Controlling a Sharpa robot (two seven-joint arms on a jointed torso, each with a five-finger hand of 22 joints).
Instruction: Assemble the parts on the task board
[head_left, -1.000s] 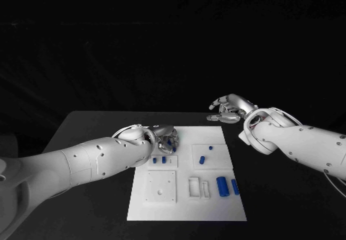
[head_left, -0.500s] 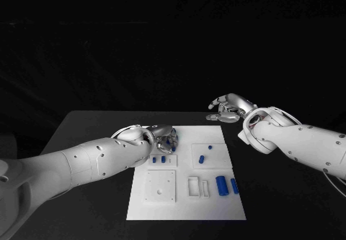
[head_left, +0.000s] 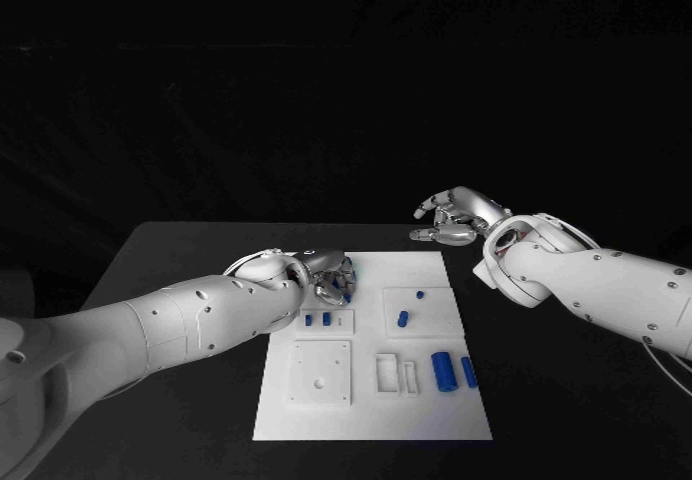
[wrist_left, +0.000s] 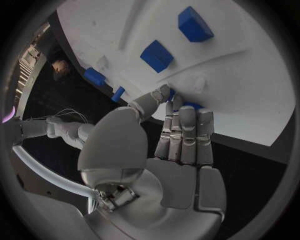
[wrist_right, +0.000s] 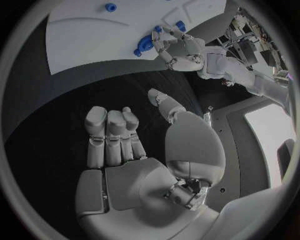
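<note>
The white task board (head_left: 433, 415) lies in the middle of the black table. My left hand (head_left: 326, 273) hangs over the board's far left corner and pinches a blue knobbed part (head_left: 343, 291) between thumb and fingers, close to the board (wrist_left: 250, 90). That part shows as blue patches (wrist_left: 191, 105) behind the fingertips, and as a toothed shape (wrist_right: 145, 44) in the right wrist view. My right hand (head_left: 453, 219) hovers above the bare table beyond the board's far right corner, holding nothing, its fingers (wrist_right: 112, 135) side by side and its thumb apart.
On the board stand two small blue pieces (head_left: 317, 320), a blue peg (head_left: 405, 320), a smaller one (head_left: 420, 296) and two blue cylinders (head_left: 444, 370) at the right. A white square plate (head_left: 322, 373) and slotted frames (head_left: 389, 373) lie nearer me.
The right hand has stayed in place. The left hand keeps the blue part at the board's far left corner, barely moving.
</note>
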